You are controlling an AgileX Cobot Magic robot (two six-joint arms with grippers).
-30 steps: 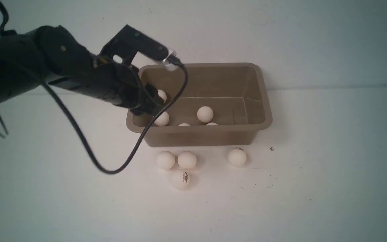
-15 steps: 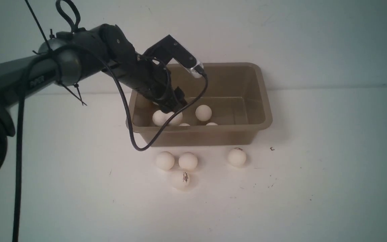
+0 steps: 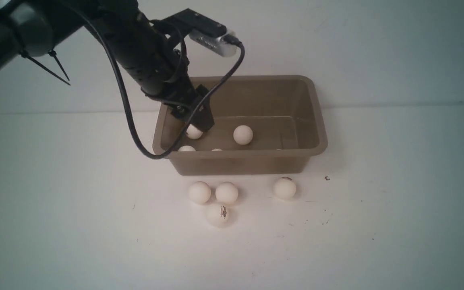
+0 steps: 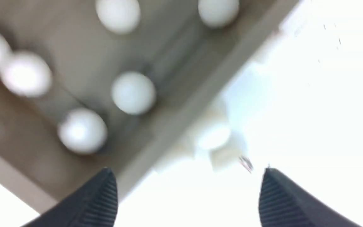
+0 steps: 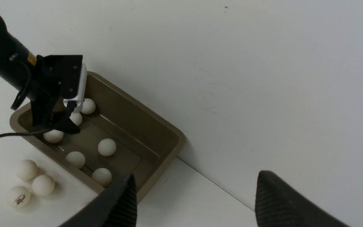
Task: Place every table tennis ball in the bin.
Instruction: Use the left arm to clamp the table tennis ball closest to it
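While the left end effector [image 3: 197,123] hangs open and empty over the bin [image 3: 240,163], apparently placed for dropping, six balls [image 5: 107,147] lie inside. Four loose balls [image 3: 226,192] wait on the surface [image 3: 95,221]. The right end effector [image 5: 194,186] is open and empty.

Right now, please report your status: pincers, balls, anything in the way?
Left pincer open, empty, above left end of bin. Right pincer open, empty. Four table tennis balls on table before bin, six inside. Nothing blocks them.
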